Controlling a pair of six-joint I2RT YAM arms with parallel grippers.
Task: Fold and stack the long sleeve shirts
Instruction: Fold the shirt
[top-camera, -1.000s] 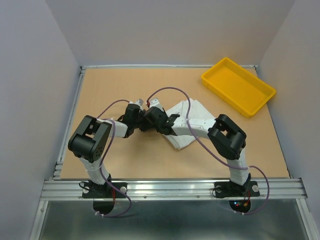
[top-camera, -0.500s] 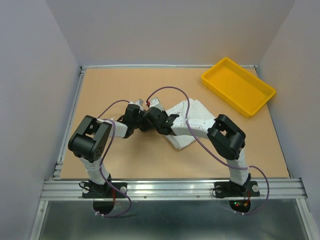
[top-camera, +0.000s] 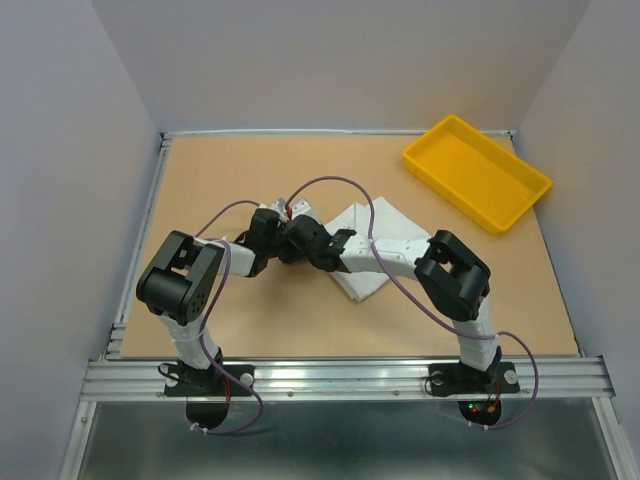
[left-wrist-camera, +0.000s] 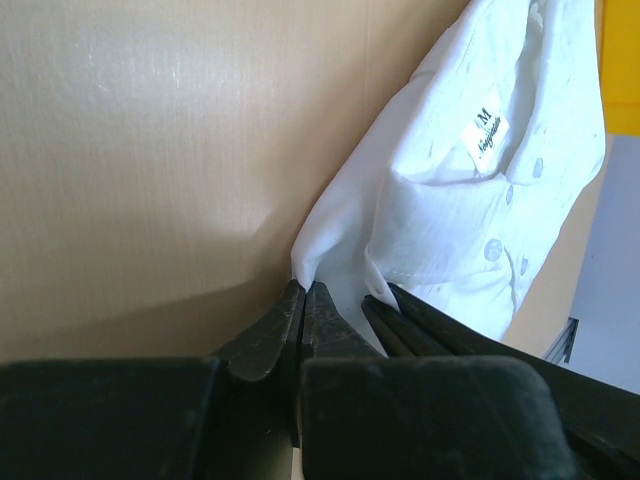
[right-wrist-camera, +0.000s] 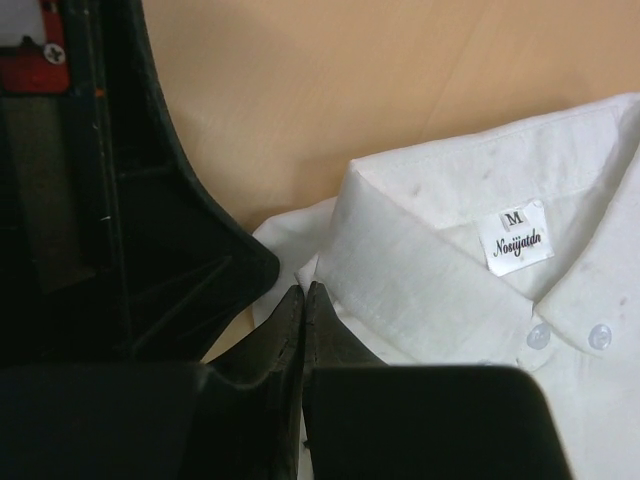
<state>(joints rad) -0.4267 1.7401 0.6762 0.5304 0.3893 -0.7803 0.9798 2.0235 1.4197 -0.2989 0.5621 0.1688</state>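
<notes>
A folded white long sleeve shirt (top-camera: 362, 284) lies mid-table, collar and size label up (right-wrist-camera: 520, 238). Both grippers meet at its left corner. My left gripper (left-wrist-camera: 303, 291) is shut, and a thin corner of the shirt (left-wrist-camera: 440, 210) comes out of its tips. My right gripper (right-wrist-camera: 303, 290) is shut too, pinching the fabric edge just below the collar. Its black fingers (left-wrist-camera: 420, 318) show beside the left ones in the left wrist view. From above, the left gripper (top-camera: 281, 244) and right gripper (top-camera: 296, 232) sit side by side, and the arms hide the held corner.
A yellow tray (top-camera: 476, 172) stands at the back right, with nothing in it; a strip of it (left-wrist-camera: 622, 50) shows in the left wrist view. The right forearm (top-camera: 390, 255) lies across the shirt. Grey walls enclose the tan table (top-camera: 220, 180).
The right gripper has shut on the shirt's edge and its wrist has shifted slightly left. The left gripper has stayed shut in place.
</notes>
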